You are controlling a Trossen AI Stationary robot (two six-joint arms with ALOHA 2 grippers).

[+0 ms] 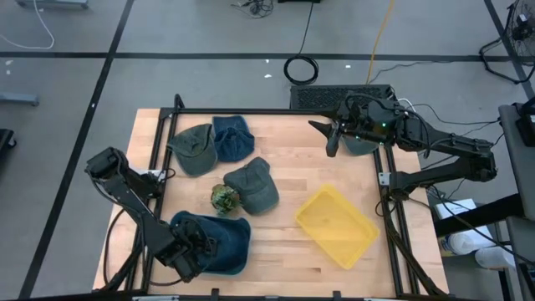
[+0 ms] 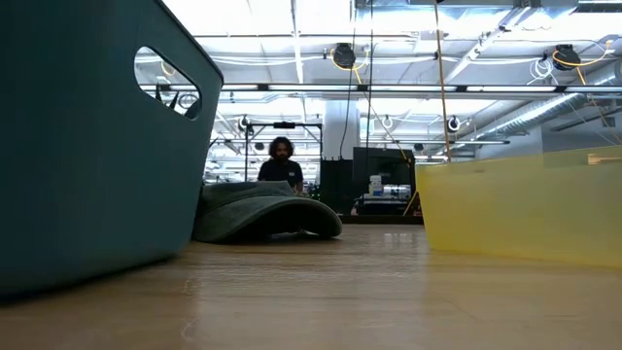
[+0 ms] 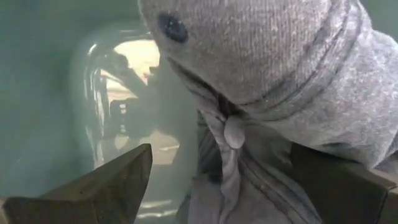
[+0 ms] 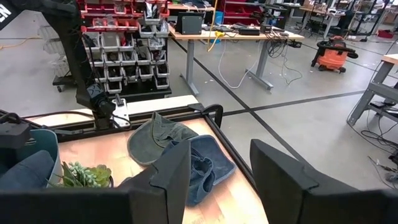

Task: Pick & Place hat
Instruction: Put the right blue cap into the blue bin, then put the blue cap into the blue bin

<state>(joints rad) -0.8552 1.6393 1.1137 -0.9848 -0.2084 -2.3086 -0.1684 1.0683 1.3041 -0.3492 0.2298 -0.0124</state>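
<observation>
A cloth hat point(image 3: 280, 81) fills the left wrist view, inside the teal bin point(image 1: 227, 244) at the table's near left. My left gripper point(image 3: 217, 186) reaches into that bin point(image 3: 43, 93), open, with the hat between its fingers. My right gripper point(image 1: 333, 139) hovers open over the table's far right, touching nothing; its wrist view shows the gap point(image 4: 221, 186). A green cap point(image 1: 194, 149) and a blue cap point(image 1: 232, 138) lie at the far left, and a grey-green cap point(image 1: 253, 186) lies mid-table, brim down point(image 2: 262, 212). My left gripper is open, and the hat's folded lower part point(image 3: 298, 149) lies against and over one finger point(image 3: 339, 186). The other finger point(image 3: 118, 180) stands clear of the cloth. The hat hides where its underside rests.
A yellow bin point(image 1: 336, 226) sits at the near right of the table point(image 1: 284, 167), also seen in the low view point(image 2: 525, 204). A small green plant point(image 1: 223, 197) stands beside the grey-green cap. A person point(image 2: 282, 160) sits beyond the far edge.
</observation>
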